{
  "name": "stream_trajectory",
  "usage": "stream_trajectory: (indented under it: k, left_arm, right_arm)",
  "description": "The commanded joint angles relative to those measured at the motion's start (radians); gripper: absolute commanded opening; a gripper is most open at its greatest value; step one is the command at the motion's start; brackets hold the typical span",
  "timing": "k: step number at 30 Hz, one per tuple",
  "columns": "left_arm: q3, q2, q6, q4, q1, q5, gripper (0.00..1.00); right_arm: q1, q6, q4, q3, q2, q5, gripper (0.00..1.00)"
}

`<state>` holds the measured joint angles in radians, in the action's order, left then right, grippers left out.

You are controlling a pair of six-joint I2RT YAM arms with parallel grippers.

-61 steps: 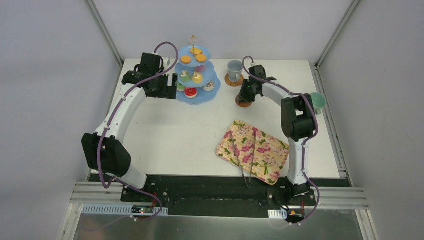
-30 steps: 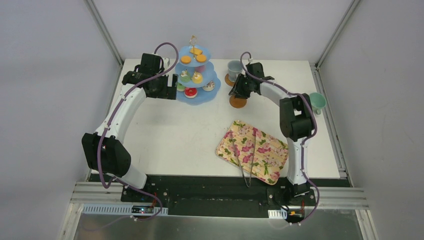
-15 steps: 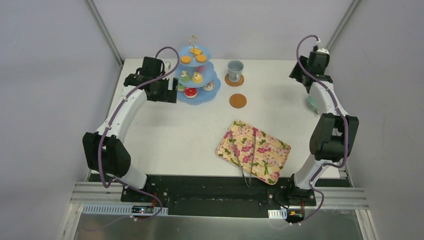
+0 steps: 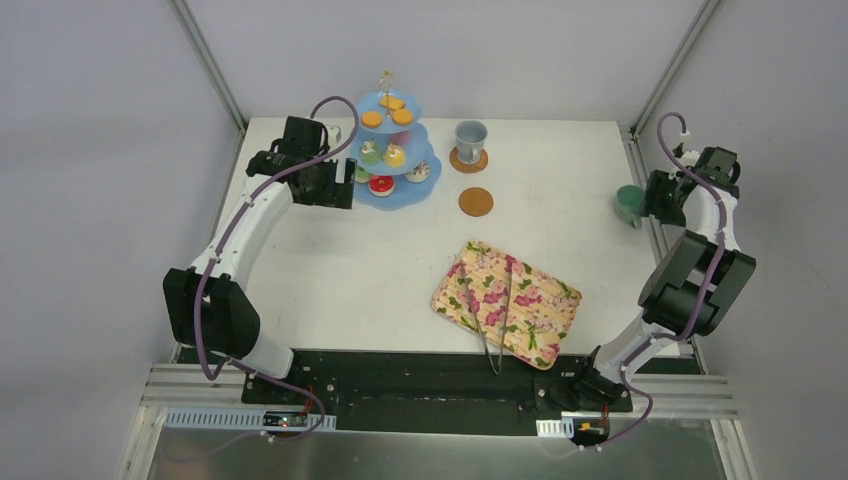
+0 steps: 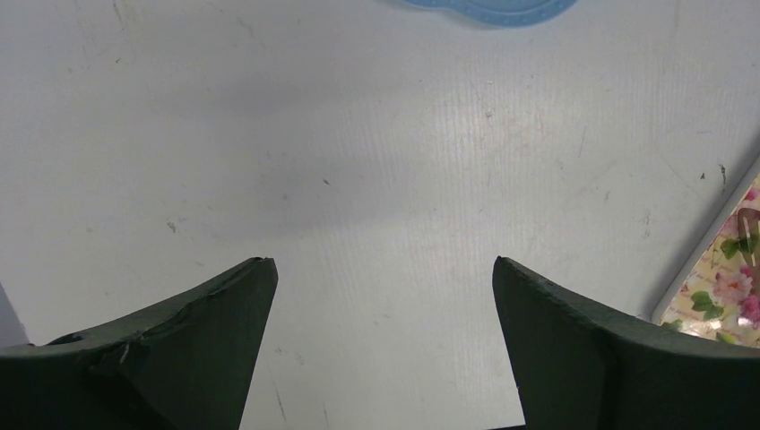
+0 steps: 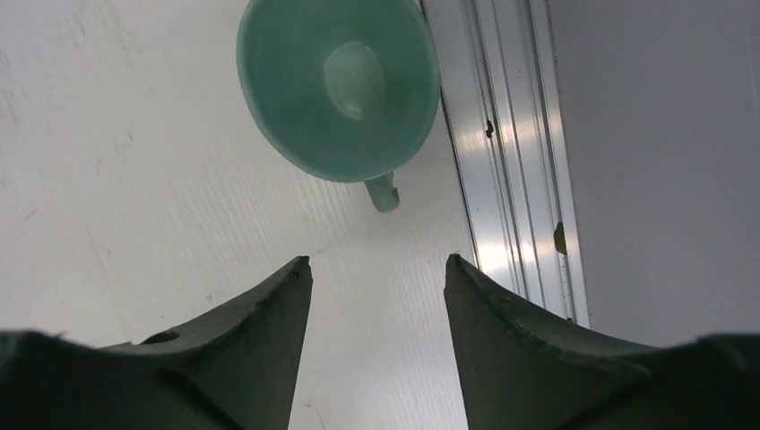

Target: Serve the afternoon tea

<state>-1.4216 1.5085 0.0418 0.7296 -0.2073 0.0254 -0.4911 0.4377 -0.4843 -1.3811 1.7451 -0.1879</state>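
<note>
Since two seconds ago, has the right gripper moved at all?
Yes. The right gripper has swung rightward, from beside the grey cup out to the right edge of the table, and now sits open next to the green cup.

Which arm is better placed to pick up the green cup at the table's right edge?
Right: the right claw is open and close to the green handled cup, whose handle faces it. The left claw is far off, by the blue three-tier stand.

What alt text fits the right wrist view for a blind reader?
An empty green cup stands on a white table beside a metal edge rail, handle toward the camera. The right tool hangs open, short of it.
</note>
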Motion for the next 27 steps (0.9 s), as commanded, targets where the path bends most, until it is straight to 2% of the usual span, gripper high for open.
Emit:
stream_trajectory:
  k: [1, 5, 10, 27]
  left_arm:
    - [0.003, -0.034, -0.016, -0.009, 0.013, 0.011, 0.96]
    - [0.000, -0.029, -0.016, -0.009, 0.013, 0.020, 0.96]
    - [-0.038, -0.004, -0.018, -0.003, 0.013, 0.032, 0.96]
    - [-0.098, 0.016, -0.011, 0.028, 0.013, 0.024, 0.95]
  right_arm:
    - [-0.008, 0.192, -0.134, -0.049, -0.019, -0.054, 0.58]
    - [-0.014, 0.233, -0.118, -0.009, -0.024, -0.073, 0.58]
    - [-0.014, 0.203, -0.068, 0.004, 0.015, -0.062, 0.58]
    - [0.019, 0.162, 0.055, -0.044, 0.172, 0.024, 0.52]
